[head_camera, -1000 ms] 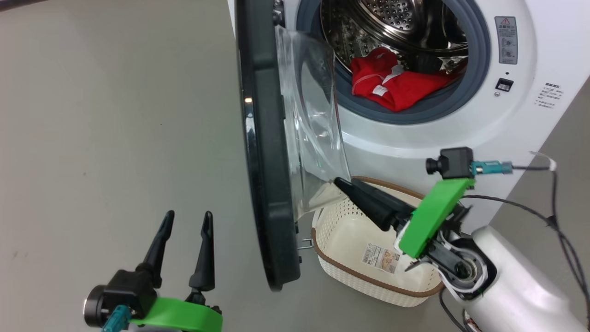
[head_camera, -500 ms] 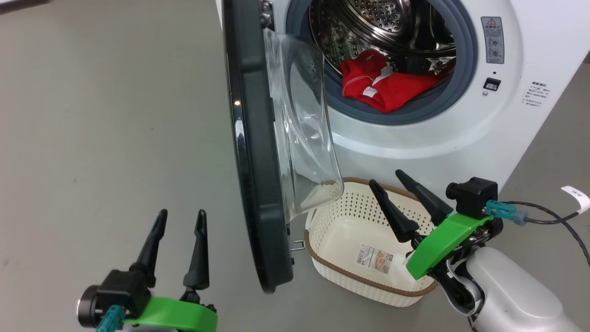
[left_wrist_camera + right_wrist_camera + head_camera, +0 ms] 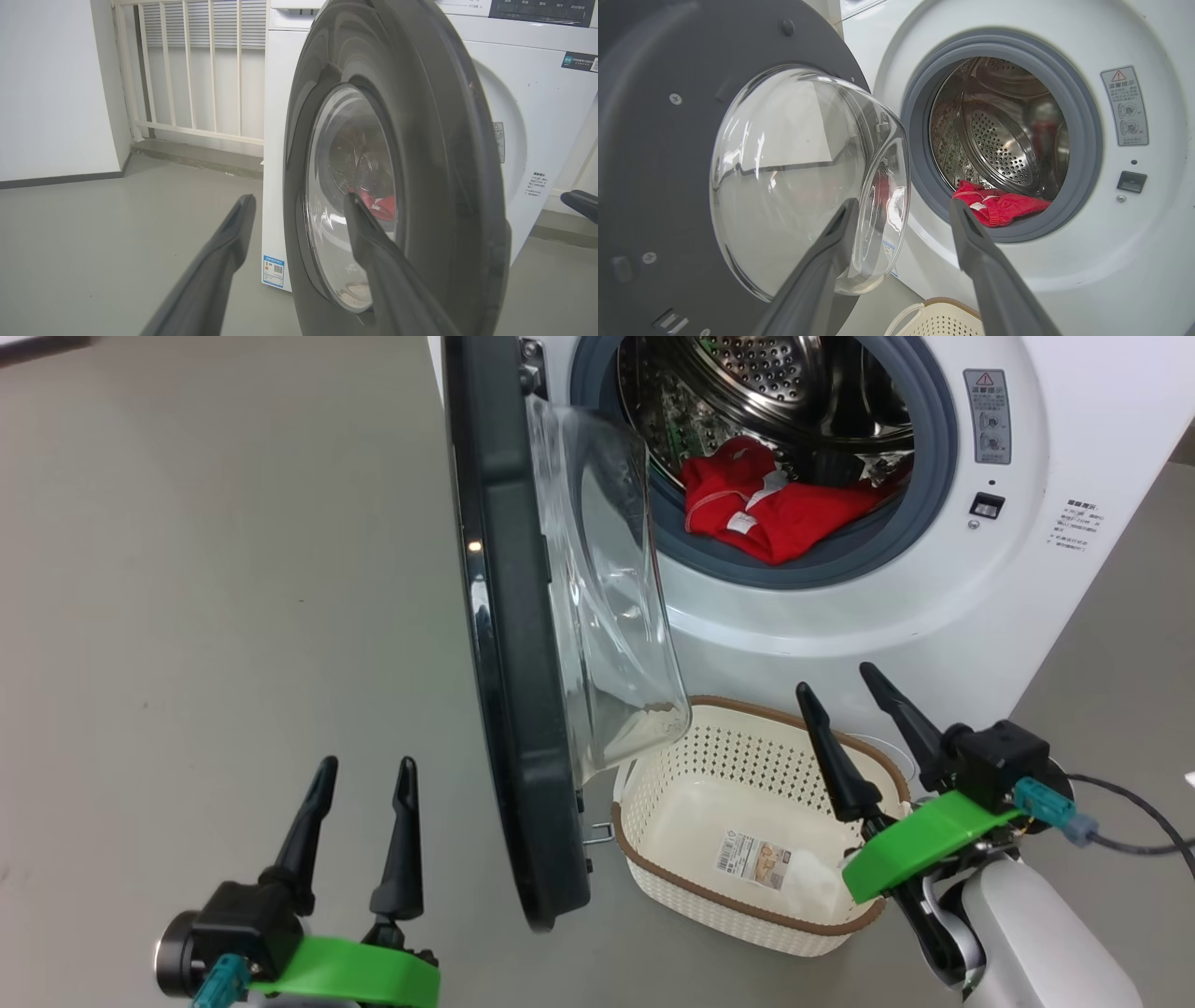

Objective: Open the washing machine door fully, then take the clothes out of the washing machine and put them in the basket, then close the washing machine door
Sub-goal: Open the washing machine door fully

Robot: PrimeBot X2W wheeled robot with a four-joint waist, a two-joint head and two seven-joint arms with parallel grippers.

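At the far left the grey floor (image 3: pixel 187 569) spreads out to the left gripper (image 3: pixel 368 763), which sits low in the head view with its two dark fingers pointing up and standing well apart, gripping nothing. Its wrist camera faces the outer side of the washing machine door (image 3: pixel 509 644), near it but not touching. That door stands swung out from the washing machine (image 3: pixel 840 625), edge-on to the head camera and hinged at the opening's left, its wide black rim turned left and its clear glass bowl (image 3: pixel 607 616) bulging right, towards the opening. Inside the grey rubber seal (image 3: pixel 938 495) the perforated steel drum (image 3: pixel 775 373) shows, and the clothes (image 3: pixel 770 513) lie at its bottom front: a bunched red garment with white trim and a small white label, one fold resting over the seal's lower lip. Below the opening, on the floor just before the machine's front, stands the basket (image 3: pixel 644 854), cream-white with a brown rim and a paper label (image 3: pixel 756 859) on its bottom; the lower edge of the glass bowl hangs over its left corner. Further right the right gripper (image 3: pixel 836 679) hovers above the basket's right rim, its fingers angled up towards the drum and spread wide, empty. A grey warning sticker (image 3: pixel 991 415) sits on the machine's white front, right of the seal, with a small dark latch slot (image 3: pixel 987 505) below it
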